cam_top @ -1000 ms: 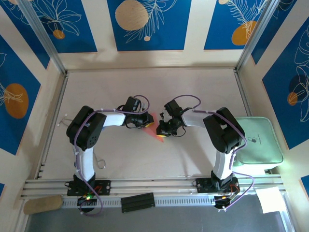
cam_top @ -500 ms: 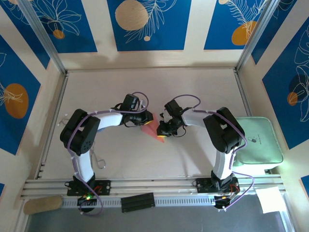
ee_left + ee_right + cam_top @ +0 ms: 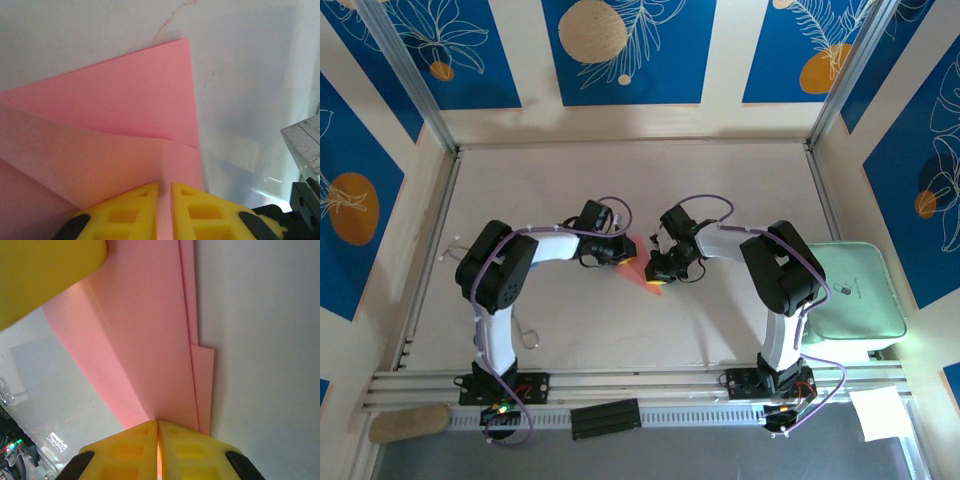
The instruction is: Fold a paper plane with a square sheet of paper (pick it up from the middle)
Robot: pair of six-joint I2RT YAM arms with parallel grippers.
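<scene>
We work the paper (image 3: 640,272) at both ends, left gripper (image 3: 164,186) slightly open over it and right gripper (image 3: 157,424) shut at it; it spans between them, slanting far-left to near-right.

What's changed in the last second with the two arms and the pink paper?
The left arm swung its elbow outward to the left, then returned to where it started. The left gripper stayed slightly open over the pink paper and the right gripper stayed shut at it; the right arm held still.
</scene>
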